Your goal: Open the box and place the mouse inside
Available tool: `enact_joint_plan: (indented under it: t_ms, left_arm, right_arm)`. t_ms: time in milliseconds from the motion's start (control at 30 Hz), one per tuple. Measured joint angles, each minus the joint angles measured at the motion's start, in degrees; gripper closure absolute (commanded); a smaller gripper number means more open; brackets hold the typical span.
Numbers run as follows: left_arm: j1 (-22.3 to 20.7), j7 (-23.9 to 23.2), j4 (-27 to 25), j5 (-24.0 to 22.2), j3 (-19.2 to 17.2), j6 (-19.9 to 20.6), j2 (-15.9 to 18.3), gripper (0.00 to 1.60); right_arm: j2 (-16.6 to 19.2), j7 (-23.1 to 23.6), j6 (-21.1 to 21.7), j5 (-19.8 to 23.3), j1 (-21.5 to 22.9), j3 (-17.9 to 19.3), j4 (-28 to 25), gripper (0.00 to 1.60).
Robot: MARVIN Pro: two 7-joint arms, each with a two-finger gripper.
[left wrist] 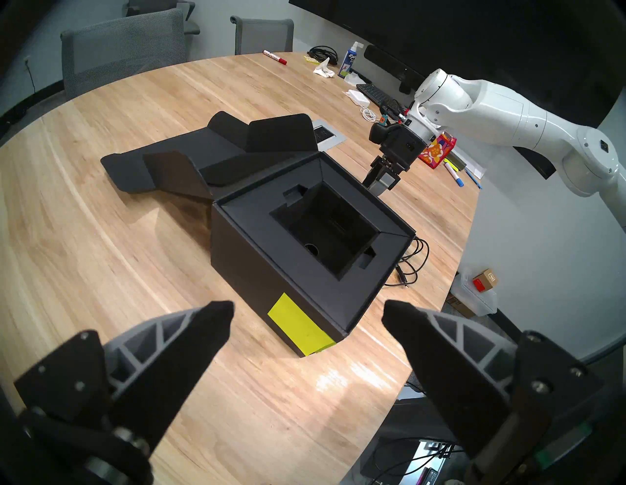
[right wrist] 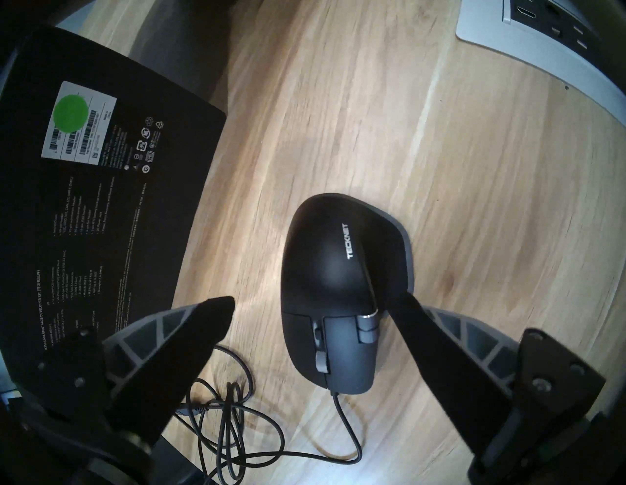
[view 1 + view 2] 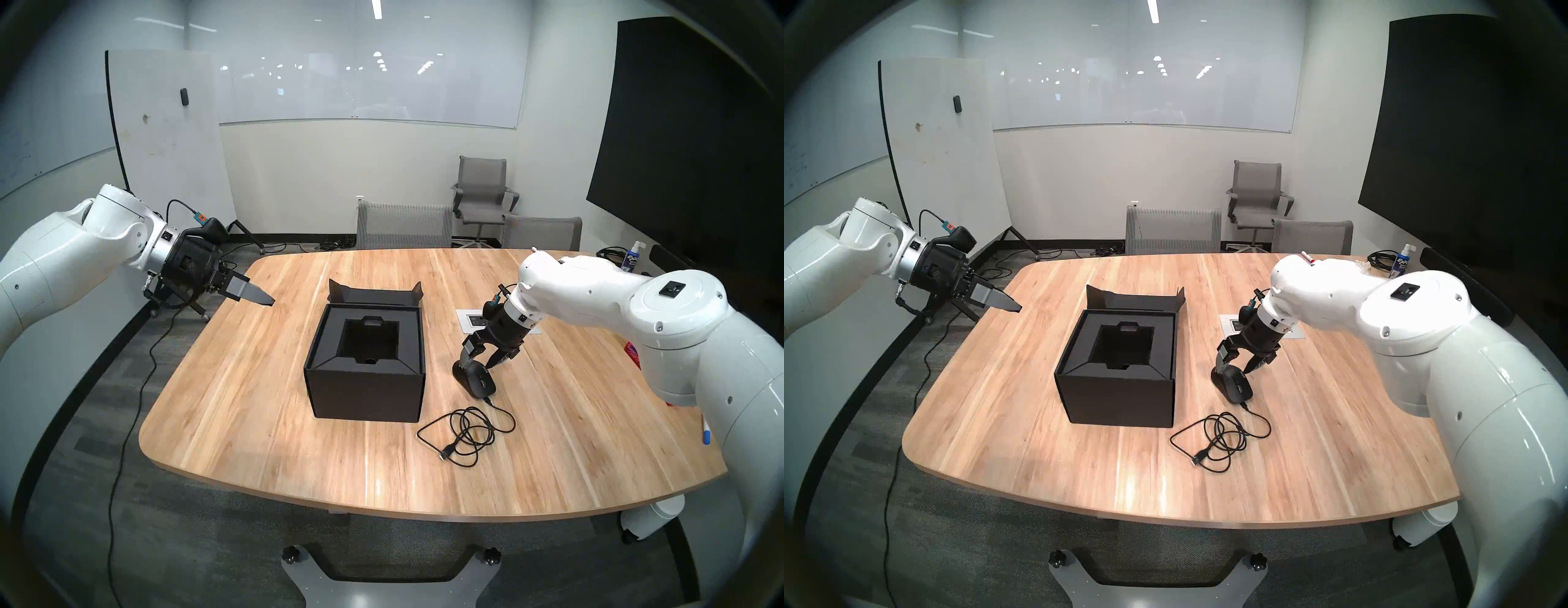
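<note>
While its jaws stand spread, the right gripper [image 2: 311,304] points steeply down over the mouse [image 2: 333,294]; one fingertip [image 2: 403,304] meets the mouse's side at three o'clock, the other stands clear at nine. Its long axis runs twelve to six, cable [image 2: 233,437] end at six. At nine o'clock sits the box [image 3: 365,373], lid back. The left gripper [image 3: 254,293] hovers apart, spread and empty.

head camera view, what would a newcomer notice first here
The open black box in the middle of the wooden table, lid folded back, its dark foam cavity empty. Just to its right, the right pincer stands open astride the black mouse, whose cable lies coiled in front of it. The left pincer hangs open over the table's left edge.
</note>
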Motion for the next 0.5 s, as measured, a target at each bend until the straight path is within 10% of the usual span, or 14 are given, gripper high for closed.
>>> enact_joint_plan:
  t_ms: [500]
  left_arm:
    - [-0.11,-0.01,-0.04,-0.12,0.15,-0.05,0.04,0.0]
  right_arm:
    - [-1.91,0.0,0.0,-1.29,-0.96,-2.32,1.64,0.0]
